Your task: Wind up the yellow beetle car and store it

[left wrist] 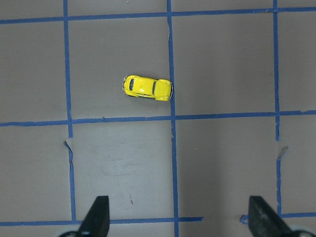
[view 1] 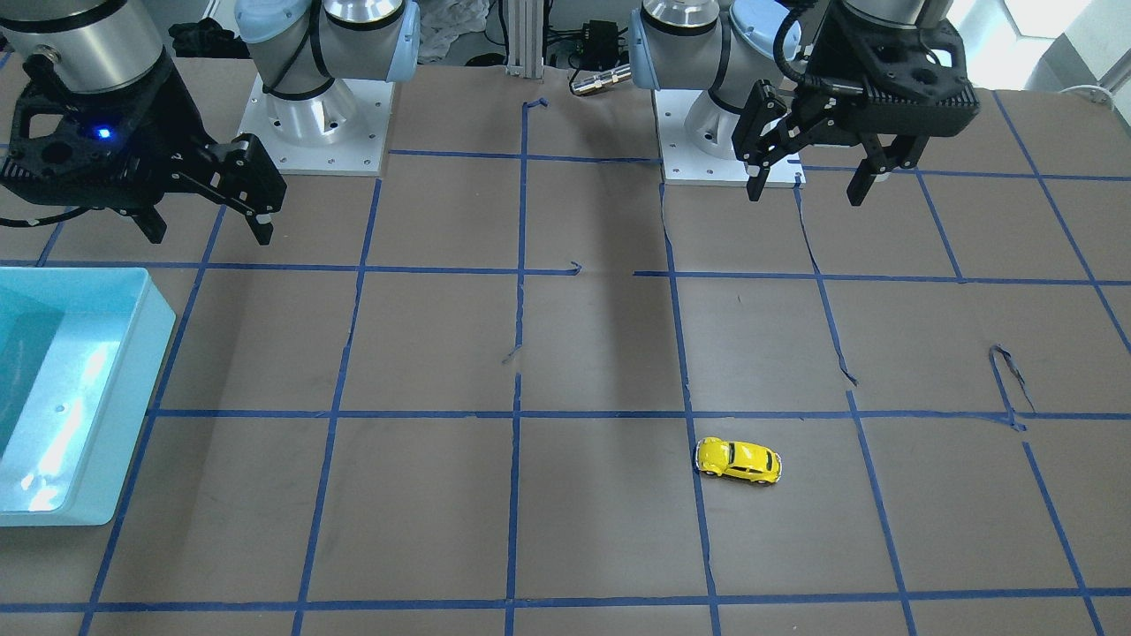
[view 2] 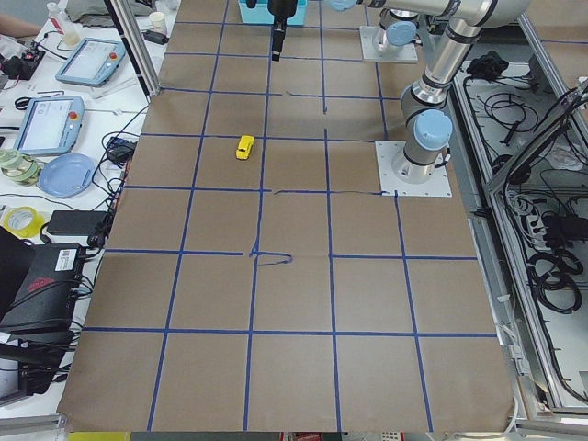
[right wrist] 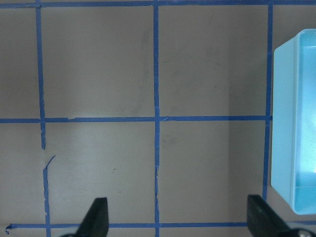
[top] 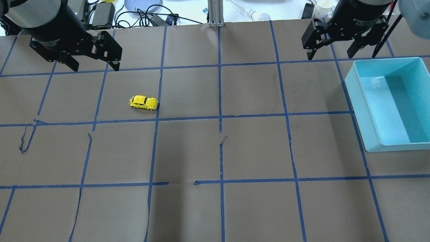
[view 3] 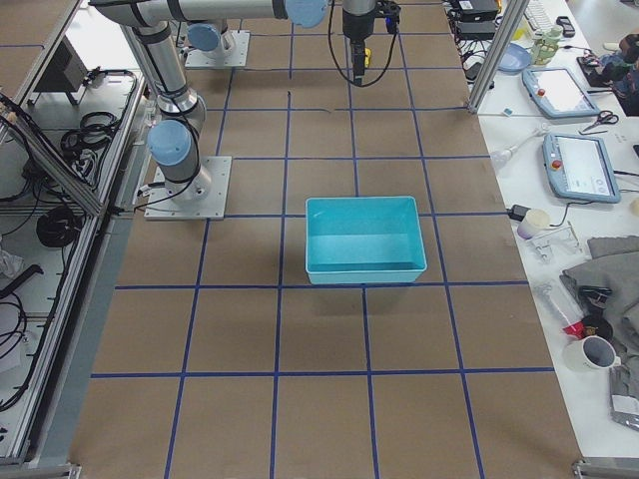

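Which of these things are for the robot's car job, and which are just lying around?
For the job:
yellow beetle car
light blue bin, probably where the car gets stored
left gripper and right gripper, both open

Just lying about, off to the side of the table:
blue plate
yellow tape roll
teach pendant
mug

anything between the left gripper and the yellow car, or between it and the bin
Nothing visible. Only taped brown paper lies between the open left gripper, the yellow toy beetle car and the light-blue plastic bin.
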Motion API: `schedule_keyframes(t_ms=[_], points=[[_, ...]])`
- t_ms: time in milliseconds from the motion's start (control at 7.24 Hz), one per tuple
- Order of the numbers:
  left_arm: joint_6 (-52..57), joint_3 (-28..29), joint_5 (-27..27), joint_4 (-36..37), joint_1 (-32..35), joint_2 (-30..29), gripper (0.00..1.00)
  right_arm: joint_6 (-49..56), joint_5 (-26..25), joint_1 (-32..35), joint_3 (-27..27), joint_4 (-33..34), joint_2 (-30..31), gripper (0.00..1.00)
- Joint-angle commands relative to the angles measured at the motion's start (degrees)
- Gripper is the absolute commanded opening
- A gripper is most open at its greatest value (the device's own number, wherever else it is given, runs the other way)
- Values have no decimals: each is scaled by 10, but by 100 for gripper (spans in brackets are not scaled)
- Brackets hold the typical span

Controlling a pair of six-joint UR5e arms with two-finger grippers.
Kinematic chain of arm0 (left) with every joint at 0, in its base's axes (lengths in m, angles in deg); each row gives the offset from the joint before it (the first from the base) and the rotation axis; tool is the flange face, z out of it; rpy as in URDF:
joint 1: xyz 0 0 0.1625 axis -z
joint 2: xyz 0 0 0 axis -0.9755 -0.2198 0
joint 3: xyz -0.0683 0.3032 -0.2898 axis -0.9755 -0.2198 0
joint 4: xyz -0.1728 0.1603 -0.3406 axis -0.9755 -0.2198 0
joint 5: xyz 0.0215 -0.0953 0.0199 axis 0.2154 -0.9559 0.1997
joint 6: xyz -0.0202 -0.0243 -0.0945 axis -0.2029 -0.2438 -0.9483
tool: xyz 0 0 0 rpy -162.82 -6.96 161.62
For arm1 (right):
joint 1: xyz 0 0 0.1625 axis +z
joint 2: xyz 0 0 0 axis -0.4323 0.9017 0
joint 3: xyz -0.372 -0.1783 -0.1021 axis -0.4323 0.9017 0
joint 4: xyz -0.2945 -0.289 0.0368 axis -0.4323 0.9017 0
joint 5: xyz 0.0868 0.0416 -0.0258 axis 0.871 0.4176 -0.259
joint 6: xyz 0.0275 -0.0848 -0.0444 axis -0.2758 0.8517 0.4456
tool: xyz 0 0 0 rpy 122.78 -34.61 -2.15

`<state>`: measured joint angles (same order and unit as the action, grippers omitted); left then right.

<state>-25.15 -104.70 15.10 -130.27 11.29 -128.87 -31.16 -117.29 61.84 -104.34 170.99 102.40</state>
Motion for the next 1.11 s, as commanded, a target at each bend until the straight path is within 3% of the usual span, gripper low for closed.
schedule_keyframes(t_ms=[0, 967], points=[[3, 0, 0, 0, 0, 0, 100, 0, -3, 0, 1, 1, 0, 100], [9, -11, 3, 2, 0, 6, 100, 0, -5, 0, -6, 3, 3, 100]])
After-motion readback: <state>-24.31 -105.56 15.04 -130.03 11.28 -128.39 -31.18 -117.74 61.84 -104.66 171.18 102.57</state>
